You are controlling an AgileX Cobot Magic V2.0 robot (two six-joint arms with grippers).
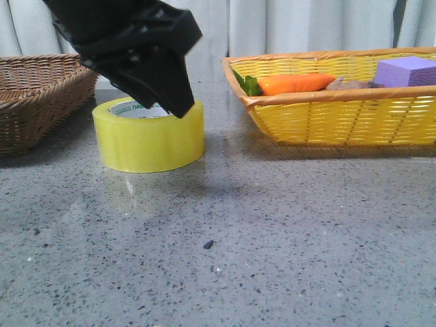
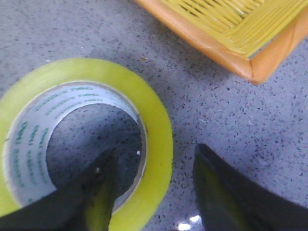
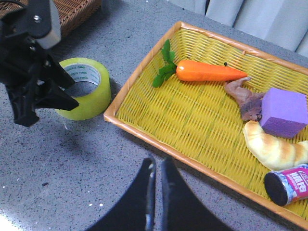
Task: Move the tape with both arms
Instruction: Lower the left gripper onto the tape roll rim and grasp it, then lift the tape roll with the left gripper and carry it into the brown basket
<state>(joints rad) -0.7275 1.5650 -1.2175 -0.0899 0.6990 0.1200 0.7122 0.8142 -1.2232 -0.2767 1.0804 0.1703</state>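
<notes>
My left pincer (image 2: 151, 192) is spread wide over the tape (image 1: 148, 136), one finger (image 2: 91, 192) down inside the white core, the other outside the yellow wall, neither clearly touching it. The front view only gives me a black bulk masking the roll's top; my left wrist camera shows the straddle plainly. The tape lies flat on the grey surface (image 1: 272, 238) toward its far left part, between the brown wicker basket (image 1: 37, 95) at the left edge and the yellow basket (image 1: 340, 116) on the right, just beside the yellow one's orange rim. My right pincer (image 3: 157, 192) hangs over the surface beside that basket, fingers pressed together, gripping nothing. From the front the yellow basket shows a carrot (image 1: 293, 83) and a purple block (image 1: 407, 71); my right wrist camera adds a croissant (image 3: 272, 147), a brown lump (image 3: 245, 96) and a pink can (image 3: 288, 185) on its side.
</notes>
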